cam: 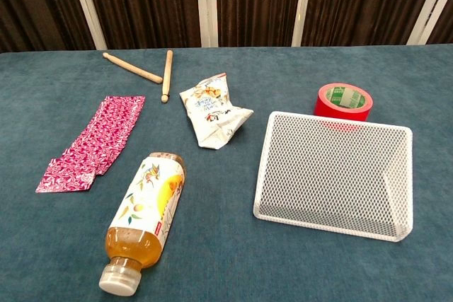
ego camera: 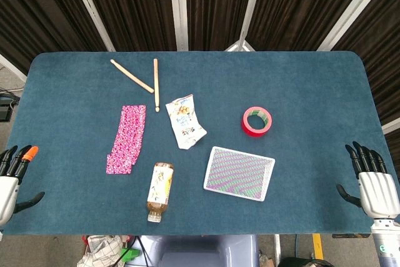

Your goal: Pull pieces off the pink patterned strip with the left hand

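The pink patterned strip (ego camera: 127, 138) lies flat on the blue table, left of centre, running from far to near; the chest view shows the pink patterned strip (cam: 93, 142) at the left. My left hand (ego camera: 14, 179) hovers at the table's near left edge, fingers spread, holding nothing, well to the left of the strip. At the near right edge my right hand (ego camera: 374, 182) is likewise spread and empty. Neither hand appears in the chest view.
Two wooden sticks (ego camera: 132, 76) lie beyond the strip. A crumpled snack bag (ego camera: 185, 121), a tea bottle on its side (ego camera: 160, 191), a white mesh tray (ego camera: 240, 173) and a red tape roll (ego camera: 257, 120) sit to the strip's right.
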